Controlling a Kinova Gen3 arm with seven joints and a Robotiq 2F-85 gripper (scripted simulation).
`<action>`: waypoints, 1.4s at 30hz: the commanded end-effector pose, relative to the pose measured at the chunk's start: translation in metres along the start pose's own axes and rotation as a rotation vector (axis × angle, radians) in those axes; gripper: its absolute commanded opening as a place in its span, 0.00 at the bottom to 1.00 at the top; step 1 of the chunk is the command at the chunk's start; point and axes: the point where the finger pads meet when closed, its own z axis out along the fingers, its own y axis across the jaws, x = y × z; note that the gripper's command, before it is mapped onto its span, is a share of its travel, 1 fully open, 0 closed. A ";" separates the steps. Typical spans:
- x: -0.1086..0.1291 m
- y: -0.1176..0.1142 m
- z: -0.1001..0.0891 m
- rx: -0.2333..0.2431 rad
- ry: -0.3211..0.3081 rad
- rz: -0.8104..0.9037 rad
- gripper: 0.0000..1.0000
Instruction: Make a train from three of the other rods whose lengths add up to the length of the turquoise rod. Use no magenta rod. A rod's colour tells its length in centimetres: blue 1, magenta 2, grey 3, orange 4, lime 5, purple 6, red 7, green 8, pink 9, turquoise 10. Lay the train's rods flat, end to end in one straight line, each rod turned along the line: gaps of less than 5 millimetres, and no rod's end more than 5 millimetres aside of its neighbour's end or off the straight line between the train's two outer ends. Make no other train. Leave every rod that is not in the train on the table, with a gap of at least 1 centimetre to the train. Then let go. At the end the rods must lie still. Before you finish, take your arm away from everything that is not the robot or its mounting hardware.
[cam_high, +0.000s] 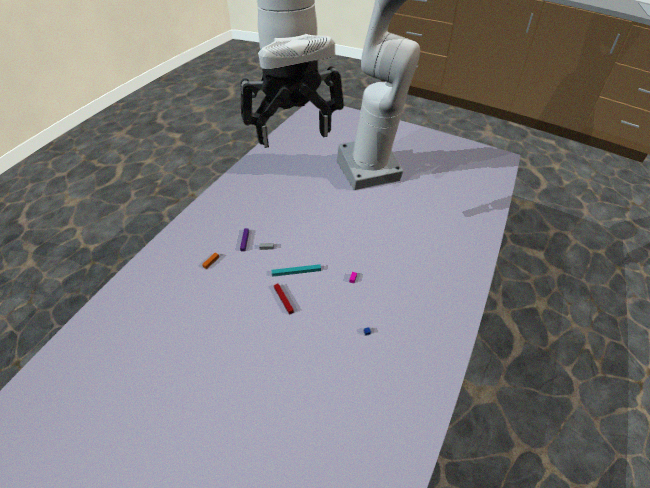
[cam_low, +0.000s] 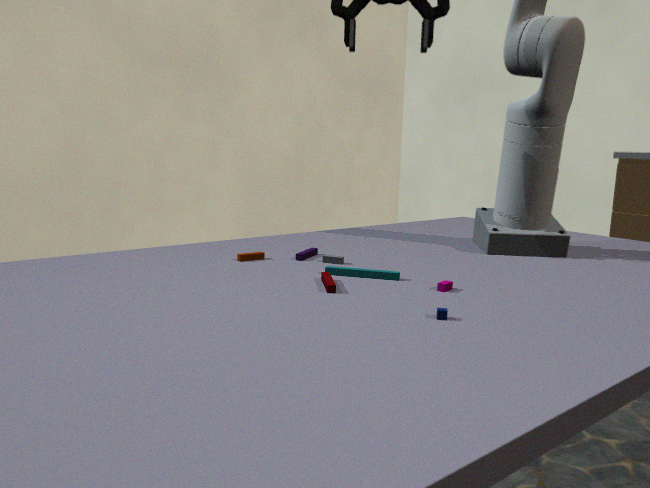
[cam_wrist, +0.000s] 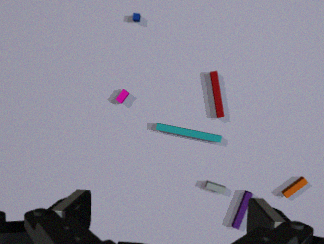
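The turquoise rod lies flat mid-table; it also shows in the wrist view. The red rod lies just in front of it, apart. The purple rod and the grey rod lie close together behind it, with the orange rod to their left. The magenta rod and the small blue rod lie to the right. All rods lie apart from one another. My gripper hangs open and empty high above the table's far end, well away from the rods.
The arm's base stands on the far part of the table. Wooden cabinets stand beyond the table at the back right. The table's left edge runs close to the orange rod.
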 end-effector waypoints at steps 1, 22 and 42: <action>0.000 0.000 0.000 -0.001 0.001 0.000 1.00; 0.000 0.000 0.000 -0.001 0.001 0.000 1.00; 0.027 0.019 0.081 0.009 0.015 -0.010 1.00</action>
